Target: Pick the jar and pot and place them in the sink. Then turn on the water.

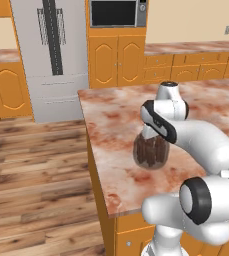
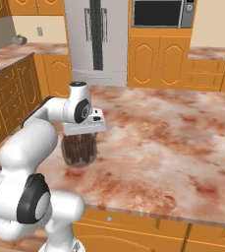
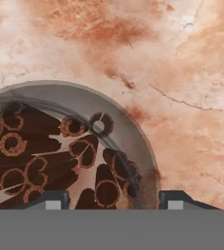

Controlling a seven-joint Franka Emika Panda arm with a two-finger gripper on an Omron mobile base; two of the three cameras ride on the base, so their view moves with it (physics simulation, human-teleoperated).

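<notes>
On the marbled counter (image 2: 173, 142), the jar (image 2: 80, 150) stands upright, mouth up, the tool (image 3: 112, 200) pinching its rim.

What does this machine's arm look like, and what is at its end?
The arm is a chain of smooth, rounded, glossy white segments with dark bands at the joints. No loose cables or writing show. It ends in a flat grey-white gripper; in the hand view its jaws end in two small dark tips with pale grey pads.
</notes>
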